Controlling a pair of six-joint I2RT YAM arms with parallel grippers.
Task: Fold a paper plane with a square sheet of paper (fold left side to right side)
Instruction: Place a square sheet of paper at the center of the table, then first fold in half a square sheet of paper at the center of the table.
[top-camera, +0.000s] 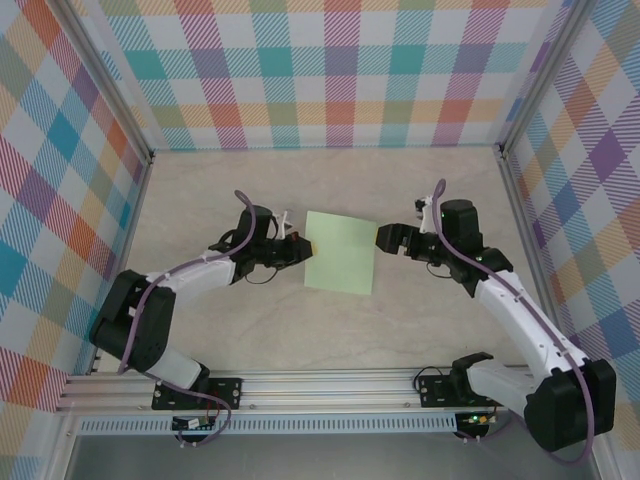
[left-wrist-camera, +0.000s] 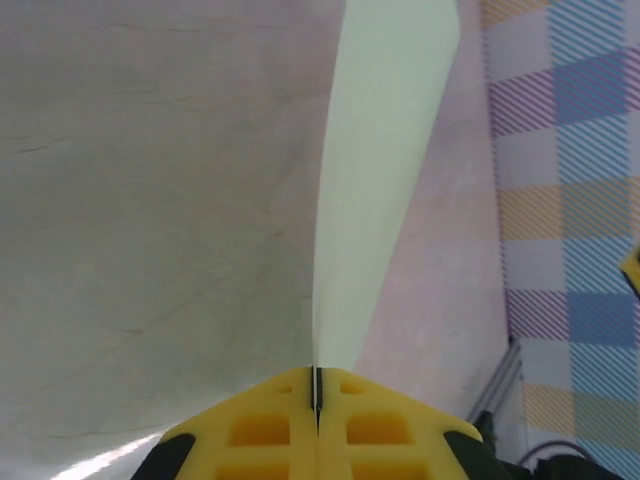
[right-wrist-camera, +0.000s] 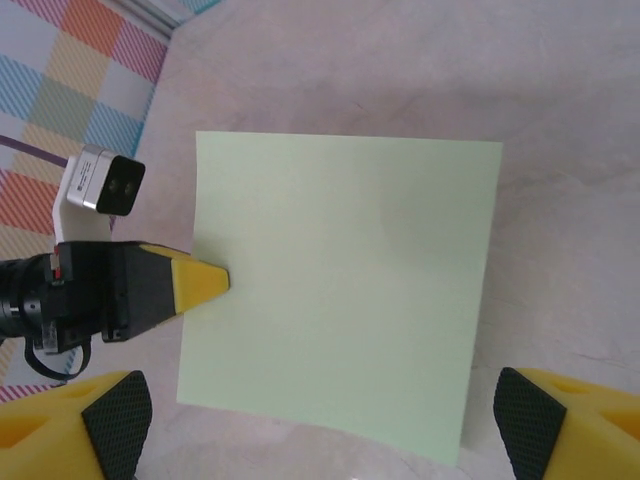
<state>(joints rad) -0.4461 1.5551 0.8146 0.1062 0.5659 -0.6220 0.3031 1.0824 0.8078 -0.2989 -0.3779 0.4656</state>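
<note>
Here the square sheet of paper (right-wrist-camera: 340, 290) looks pale green, smooth, unfolded.

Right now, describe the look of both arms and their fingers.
Left arm and right arm: white links, black joints, a purple cable along each. Fingers: yellow wedges with rectangular cut-outs. Silver camera on the left wrist.

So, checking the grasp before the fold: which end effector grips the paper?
The left end effector, shut on the left edge of the green sheet; the right end effector stands open.
</note>
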